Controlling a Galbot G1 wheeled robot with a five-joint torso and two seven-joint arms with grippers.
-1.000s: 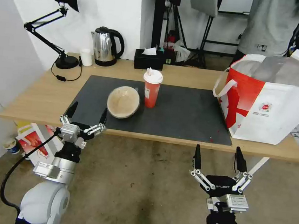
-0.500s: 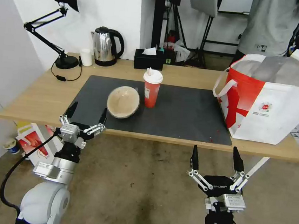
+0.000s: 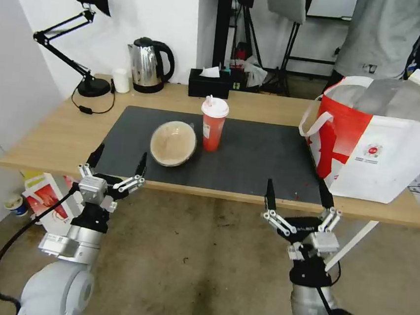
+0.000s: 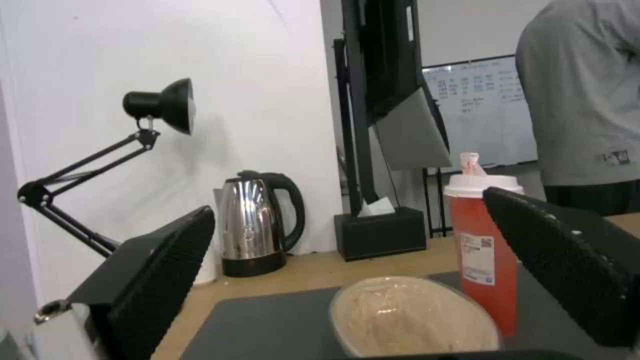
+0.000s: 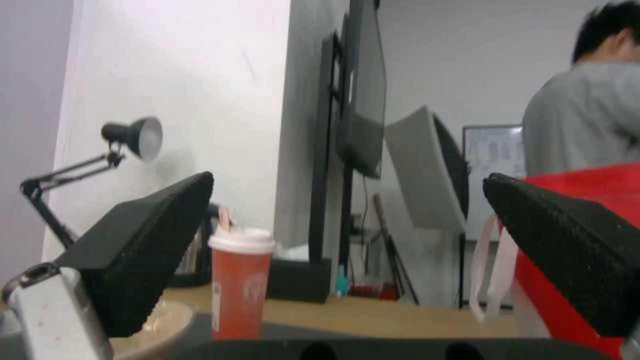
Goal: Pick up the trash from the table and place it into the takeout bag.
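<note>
A long light-wood table (image 3: 63,133) carries a large dark grey mat (image 3: 249,156). On the mat, towards its left half, a tan shallow disposable bowl (image 3: 173,143) sits tilted, its hollow facing the robot. Just beside it, to the right, a red paper cup (image 3: 213,124) with a white lid stands upright. At the right end of the table stands the takeout bag (image 3: 379,144), a large white tote with a red panel, white strap handles, a small round red logo and a silvery lining showing at its open top.

The left gripper (image 3: 117,162) hovers at the near edge of the table, just in front of the bowl, with its two black fingers spread wide and nothing between them. In the left wrist view the bowl (image 4: 413,317) lies between the spread fingers (image 4: 157,280), with the cup (image 4: 481,245) just behind it.

The right gripper (image 3: 296,194) hovers at the near edge too, close to the bag's front left corner, fingers also spread apart and empty. Its wrist view shows the cup (image 5: 240,282) and the red side of the bag (image 5: 587,190).

Along the back of the table stand a black desk lamp (image 3: 85,36), a steel kettle (image 3: 149,66) and a black tissue box (image 3: 208,83).
</note>
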